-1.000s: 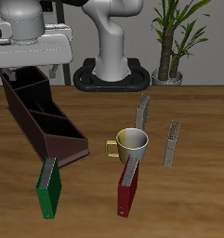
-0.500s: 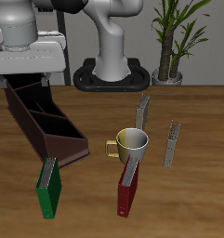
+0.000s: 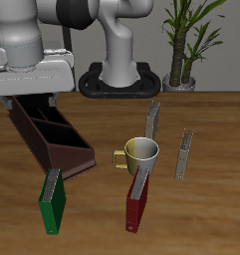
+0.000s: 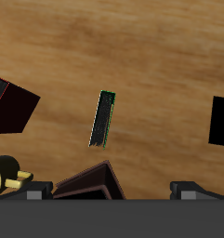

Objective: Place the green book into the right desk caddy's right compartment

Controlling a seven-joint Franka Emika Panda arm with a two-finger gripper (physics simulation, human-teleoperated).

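The green book (image 3: 53, 201) stands upright near the table's front edge, just in front of the desk caddy (image 3: 77, 159), a long dark-brown box with dividers. My gripper (image 3: 32, 103) hangs high above the caddy's back part, open and empty. In the wrist view the green book (image 4: 104, 118) shows from above as a slim strip on bare wood. An end of the caddy (image 4: 90, 181) lies close to my spread fingers (image 4: 39, 191). The arm hides the caddy's far end in the exterior view.
A dark red book (image 3: 137, 199) stands beside the green one, with a yellow-lined mug (image 3: 139, 152) just behind it. Two thin grey upright slabs (image 3: 185, 154) stand farther along. A potted plant (image 3: 183, 45) is at the back. A dark shape (image 4: 220, 121) sits at the wrist view's edge.
My gripper has come lower and a little toward the table's front, over the caddy. The books, mug and caddy have not moved.
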